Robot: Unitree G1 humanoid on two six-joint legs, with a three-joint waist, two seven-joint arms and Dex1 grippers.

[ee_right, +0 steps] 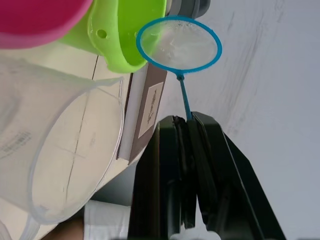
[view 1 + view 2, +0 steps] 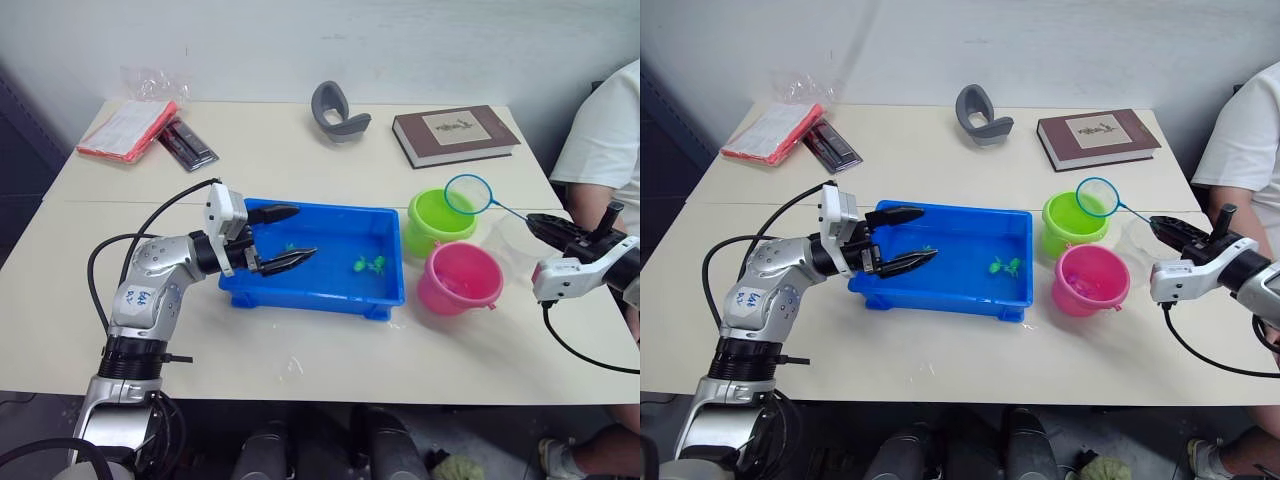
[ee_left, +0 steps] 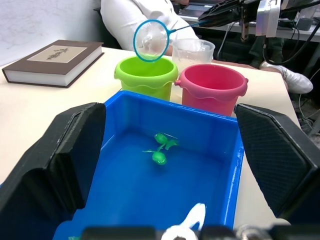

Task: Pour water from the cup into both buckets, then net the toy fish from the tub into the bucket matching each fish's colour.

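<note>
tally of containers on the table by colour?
Blue: 1, the tub
Green: 1, a bucket
Pink: 1, a bucket
Clear: 1, the cup
Total: 4

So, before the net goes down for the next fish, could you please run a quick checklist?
1. Right gripper shut on the net handle: ok.
2. Hoop empty, held above the green bucket: ok.
3. Green fish remaining in the tub: ok, at least two.
4. Left gripper open over the tub's left end, apart from those fish: ok.
5. Pink bucket upright beside the tub: ok.
6. Cup upright to the right of the buckets: ok.
</note>
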